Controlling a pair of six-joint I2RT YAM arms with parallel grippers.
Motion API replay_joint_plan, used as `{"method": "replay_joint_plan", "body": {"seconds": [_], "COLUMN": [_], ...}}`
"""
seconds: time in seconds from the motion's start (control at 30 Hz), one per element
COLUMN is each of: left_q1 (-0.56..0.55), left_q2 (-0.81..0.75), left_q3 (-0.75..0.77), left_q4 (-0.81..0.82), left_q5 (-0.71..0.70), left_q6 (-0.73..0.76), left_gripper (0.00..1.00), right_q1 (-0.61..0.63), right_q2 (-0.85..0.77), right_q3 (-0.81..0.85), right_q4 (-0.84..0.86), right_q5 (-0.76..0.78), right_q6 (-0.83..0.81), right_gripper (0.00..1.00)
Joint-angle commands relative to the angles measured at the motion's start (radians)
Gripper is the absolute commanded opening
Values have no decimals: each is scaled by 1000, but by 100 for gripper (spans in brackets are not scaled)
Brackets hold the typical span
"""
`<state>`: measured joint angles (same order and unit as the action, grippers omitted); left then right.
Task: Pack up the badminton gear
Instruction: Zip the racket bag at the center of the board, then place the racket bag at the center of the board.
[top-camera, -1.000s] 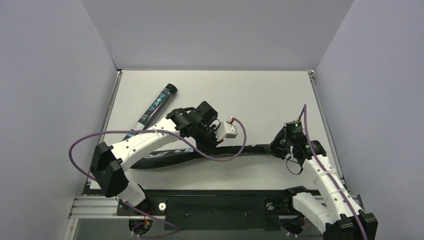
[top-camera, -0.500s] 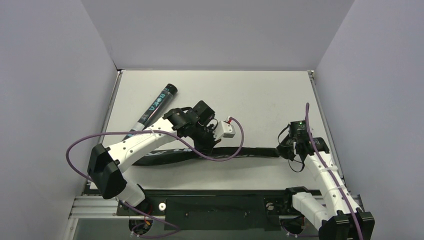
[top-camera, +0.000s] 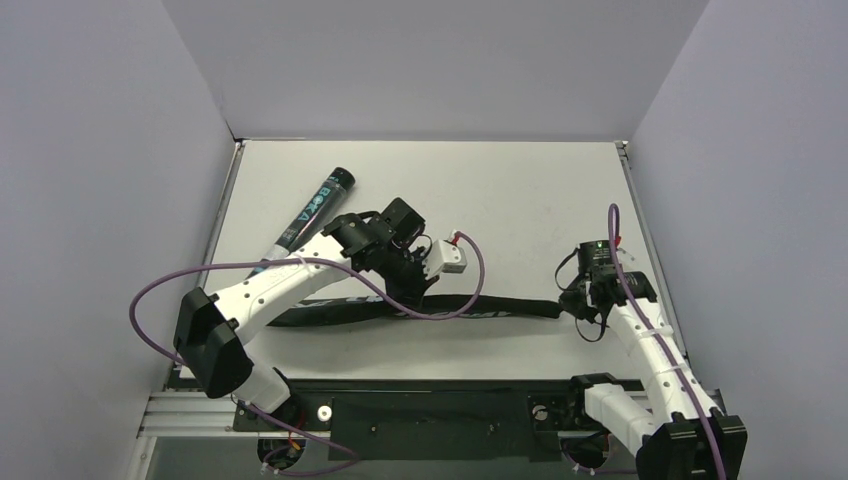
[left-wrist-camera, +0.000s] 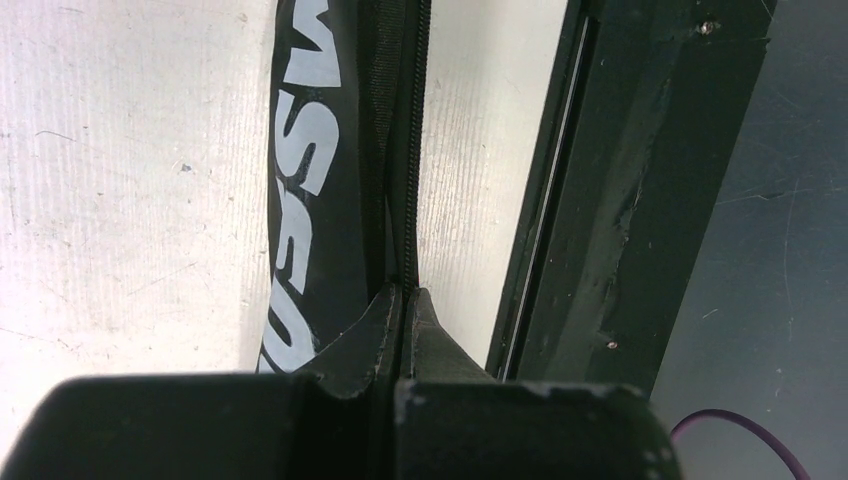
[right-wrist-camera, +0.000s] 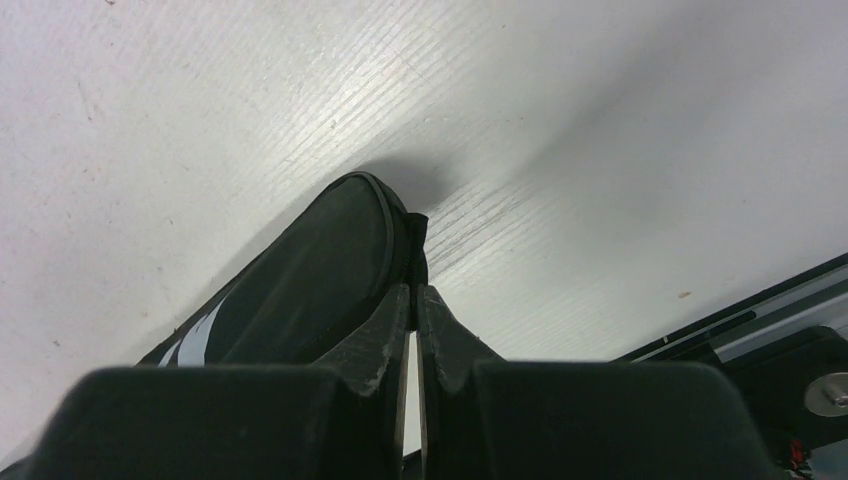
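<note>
Along the near edge of the desk (top-camera: 500, 180) the black bag (top-camera: 500, 308) lies stretched, tube (top-camera: 312, 208) by the left edge; the right gripper (right-wrist-camera: 413, 295), clenched on its narrow end, should hold taut while the left gripper (left-wrist-camera: 403, 300), pinched on the zip (left-wrist-camera: 410, 150), pulls straight

We see a pale grey table (top-camera: 520, 190), its top scuffed and finely grained, with a black frame along the near edge. Two things lie on it. A long black tube (top-camera: 312, 210) with teal print slants by the far left corner, cap toward the far edge. A black bag (top-camera: 480, 308) with white lettering stretches flat along the near edge, left to right.
</note>
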<state>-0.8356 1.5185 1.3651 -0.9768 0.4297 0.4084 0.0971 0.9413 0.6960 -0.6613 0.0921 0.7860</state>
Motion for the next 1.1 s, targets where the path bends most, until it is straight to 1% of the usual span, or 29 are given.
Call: {"method": "replay_joint_plan", "body": {"seconds": [0.0, 0.2, 0.4, 0.53, 0.6, 0.63, 0.7, 0.73, 0.77, 0.8, 0.83, 0.87, 0.9, 0.93, 0.97, 1.07], "left_q1": [33, 60, 74, 65, 48, 41, 31, 30, 35, 39, 50, 58, 76, 86, 103, 132], "left_q2": [-50, -39, -28, 24, 84, 129, 201, 251, 280, 338, 366, 423, 448, 497, 521, 613], "left_q3": [19, 31, 57, 158, 238, 285, 344, 364, 404, 424, 470, 516, 537, 582, 603, 702], "left_q4": [-76, -96, -123, -152, -172, -178, -190, -200, -214, -246, -267, -318, -338, -370, -382, -399], "left_q5": [29, 59, 93, 177, 241, 290, 357, 376, 409, 426, 467, 492, 534, 548, 549, 451], "left_q6": [27, 45, 65, 57, 52, 50, 45, 48, 54, 71, 80, 103, 109, 120, 127, 153], "left_gripper": [0, 0, 0, 0, 0, 0, 0, 0, 0, 0, 0, 0, 0, 0, 0, 0], "right_q1": [-33, -47, -54, -60, -61, -63, -69, -77, -83, -90, -92, -121, -130, -150, -159, -180], "right_q2": [31, 79, 171, 122, 75, 62, 27, 3, -7, -27, -34, -47, -51, -57, -58, -53], "right_q3": [12, -26, -57, -20, 25, 61, 115, 143, 154, 171, 179, 191, 196, 203, 206, 209], "right_q4": [-49, 0, 75, 44, -4, -24, -85, -120, -135, -156, -164, -174, -178, -181, -180, -160], "right_q5": [178, 195, 185, 163, 174, 179, 197, 208, 213, 222, 225, 231, 233, 232, 228, 194], "right_q6": [-30, -14, 9, 20, 21, 19, 14, 8, 4, -3, -7, -15, -21, -24, -26, -26], "right_gripper": [0, 0, 0, 0, 0, 2, 20, 36, 43, 55, 59, 65, 67, 69, 70, 72]}}
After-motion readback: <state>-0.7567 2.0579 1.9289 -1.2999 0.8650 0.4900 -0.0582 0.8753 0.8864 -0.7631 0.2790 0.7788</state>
